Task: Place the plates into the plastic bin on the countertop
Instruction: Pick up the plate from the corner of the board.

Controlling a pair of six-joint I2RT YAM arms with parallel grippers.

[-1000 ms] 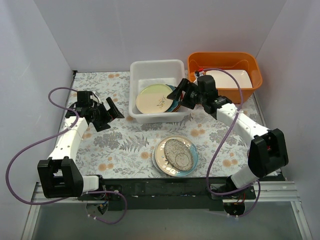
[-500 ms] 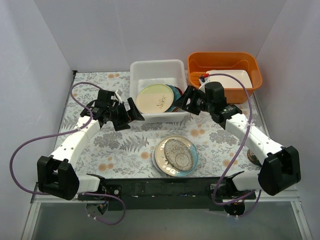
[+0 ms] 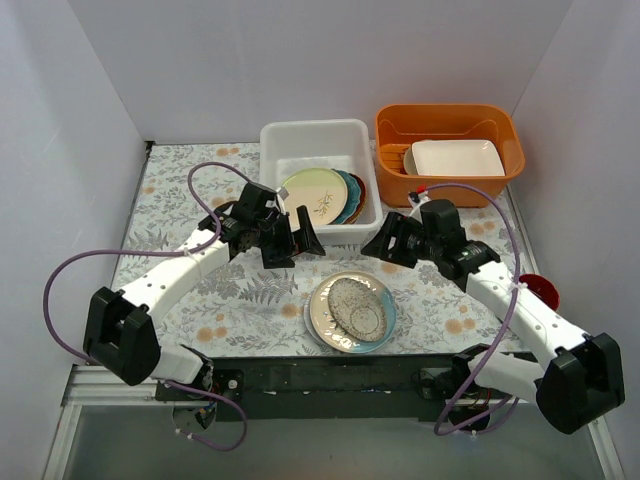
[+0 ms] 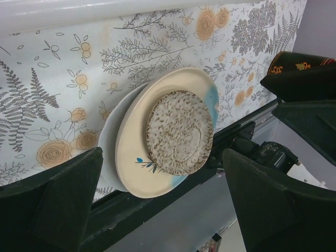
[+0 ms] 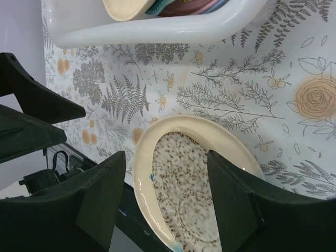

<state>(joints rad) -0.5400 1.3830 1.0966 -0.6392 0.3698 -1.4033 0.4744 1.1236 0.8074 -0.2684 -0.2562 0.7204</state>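
The left end effector (image 3: 295, 245) is spread as wide as it goes, holds nothing and touches nothing. Its wrist view looks down between the two fingers (image 4: 58, 205) onto the stack of plates (image 3: 350, 310) still on the desk (image 3: 200, 300). The right end effector (image 3: 380, 246) also has its fingers apart, somewhat less widely, and is empty. It hangs above the desk on the stack's far right side, and its camera frames the same stack.

The stack lies near the desk's front edge. It has a speckled plate (image 4: 179, 131) on top, a cream plate with a teal-blue rim (image 4: 134, 168) under it and a white plate (image 4: 107, 152) at the bottom. Behind it stands the plastic bin (image 3: 315, 132), where a cream plate with a sprig pattern (image 3: 312, 195) already leans against teal and red-brown ones. Further right, the orange tub (image 3: 450, 118) holds a white rectangular dish (image 3: 455, 157), and a small red cup (image 3: 538, 290) sits by the right forearm.

The step in hand looks like the approach to the next plate, with part of the set already binned. Which arm will take it I cannot tell. The next move probably calls for coming down at the stack's edge, getting one finger under a rim and closing on that plate alone. The nested rims leave little gap, so two plates could lift together or the stack could slide.
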